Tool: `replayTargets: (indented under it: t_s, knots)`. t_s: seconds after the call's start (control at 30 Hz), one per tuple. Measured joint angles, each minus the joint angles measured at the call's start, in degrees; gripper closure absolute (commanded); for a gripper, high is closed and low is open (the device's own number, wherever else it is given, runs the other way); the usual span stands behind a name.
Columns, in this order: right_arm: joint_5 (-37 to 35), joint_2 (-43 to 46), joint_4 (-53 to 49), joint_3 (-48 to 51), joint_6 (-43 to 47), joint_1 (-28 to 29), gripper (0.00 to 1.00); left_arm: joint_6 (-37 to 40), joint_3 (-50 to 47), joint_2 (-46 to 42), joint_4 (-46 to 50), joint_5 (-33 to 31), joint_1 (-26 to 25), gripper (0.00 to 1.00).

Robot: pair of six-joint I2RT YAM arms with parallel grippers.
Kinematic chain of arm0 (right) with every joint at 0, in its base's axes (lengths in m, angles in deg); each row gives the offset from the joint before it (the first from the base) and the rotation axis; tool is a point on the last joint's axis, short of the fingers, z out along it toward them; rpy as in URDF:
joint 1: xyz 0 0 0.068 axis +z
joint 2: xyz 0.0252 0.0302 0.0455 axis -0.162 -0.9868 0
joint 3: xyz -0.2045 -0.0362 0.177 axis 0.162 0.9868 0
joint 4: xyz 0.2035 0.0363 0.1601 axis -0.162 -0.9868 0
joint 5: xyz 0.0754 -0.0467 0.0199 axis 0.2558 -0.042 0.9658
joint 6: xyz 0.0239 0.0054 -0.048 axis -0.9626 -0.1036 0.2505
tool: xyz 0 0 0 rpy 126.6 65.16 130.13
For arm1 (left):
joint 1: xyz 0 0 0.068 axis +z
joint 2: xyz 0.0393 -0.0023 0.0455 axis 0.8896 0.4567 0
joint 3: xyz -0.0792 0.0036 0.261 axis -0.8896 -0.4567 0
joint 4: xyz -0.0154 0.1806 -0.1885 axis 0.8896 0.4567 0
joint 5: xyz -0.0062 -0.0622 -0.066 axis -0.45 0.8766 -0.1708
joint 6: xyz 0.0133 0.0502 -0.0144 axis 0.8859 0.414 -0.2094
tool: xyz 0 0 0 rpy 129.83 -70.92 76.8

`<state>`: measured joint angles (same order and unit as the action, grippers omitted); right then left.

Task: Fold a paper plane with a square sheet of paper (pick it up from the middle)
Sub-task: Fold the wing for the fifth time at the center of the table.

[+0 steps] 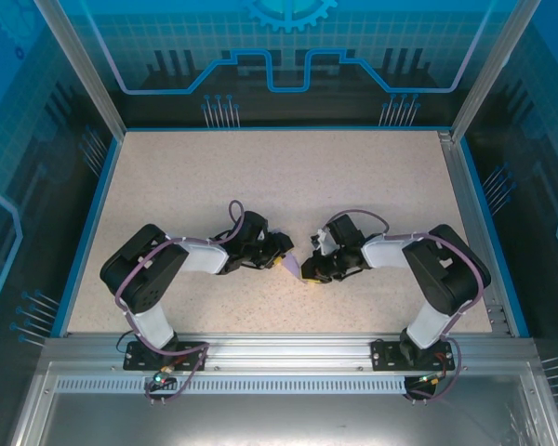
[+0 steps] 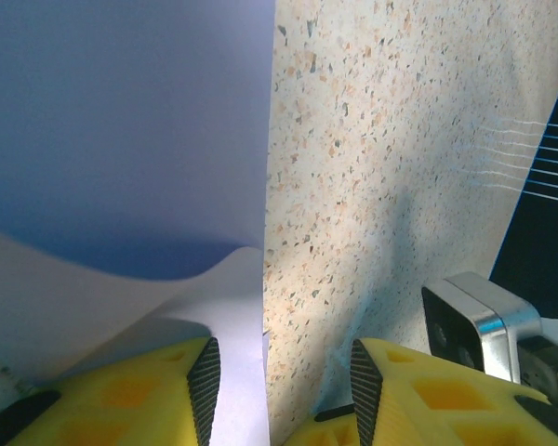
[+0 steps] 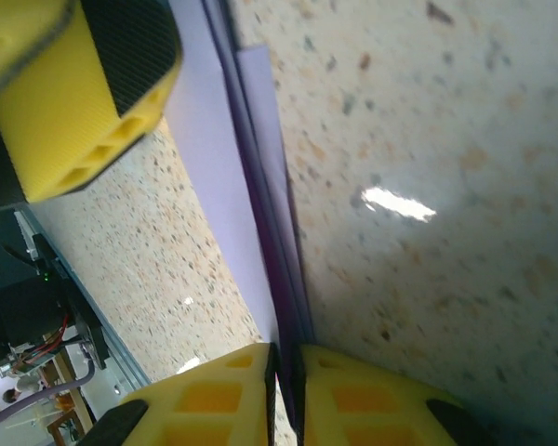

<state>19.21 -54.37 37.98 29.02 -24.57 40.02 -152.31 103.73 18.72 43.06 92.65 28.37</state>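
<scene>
Both arms folded in toward the middle of the counter (image 1: pixel 288 177), meeting at the lavender paper (image 1: pixel 287 264).

On the left, my left arm (image 1: pixel 158 269) sits low, elbow out to the left and forearm reaching right. Its left fingers (image 2: pixel 205 376) stand apart, one pad over the paper's edge and the other over bare counter, with nothing clamped between them. The lavender paper lies between the two wrists, a little nearer than the counter's centre, folded into several layers. My right arm (image 1: pixel 437 269) mirrors the pose, elbow out to the right and forearm reaching left. Its right fingers (image 3: pixel 251 381) are pressed together on the edge of the folded layers, with one left finger close beside the paper.
</scene>
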Motion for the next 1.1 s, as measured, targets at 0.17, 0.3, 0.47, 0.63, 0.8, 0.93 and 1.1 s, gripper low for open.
replayTargets:
  t_s: [0.17, 0.3, 0.47, 0.63, 0.8, 0.93, 1.1]
  knots:
    - [-0.11, 0.5, -3.67, -1.18, -0.11, -0.09, 0.81, 0.0, 0.0, 0.0, 0.0, 0.0, 0.0, 0.54]
    - [-0.13, 0.5, -5.95, -2.78, -0.07, -0.09, 0.79, 0.02, 0.0, 0.0, -0.02, 0.02, 0.0, 0.54]
    - [-0.11, 0.48, -7.76, -4.66, 0.15, -0.09, 0.78, 0.0, 0.0, 0.0, -0.02, 0.02, 0.0, 0.54]
    - [-0.09, -0.31, -8.0, -6.05, 0.15, -0.09, 0.79, 0.02, 0.02, 0.02, -0.02, 0.07, 0.0, 0.54]
    - [0.0, -1.77, -8.02, -6.36, 0.52, -0.09, 0.89, 0.02, 0.11, 0.11, 0.02, 0.17, 0.0, 0.54]
    - [0.33, -2.75, -8.0, -6.27, 2.03, -0.09, 0.93, 0.02, 0.13, 0.11, 0.04, 0.17, 0.0, 0.54]
    - [0.96, -3.76, -6.16, -4.68, 5.09, -0.26, 0.91, -0.04, 0.24, 0.22, 0.13, 0.5, -0.04, 0.54]
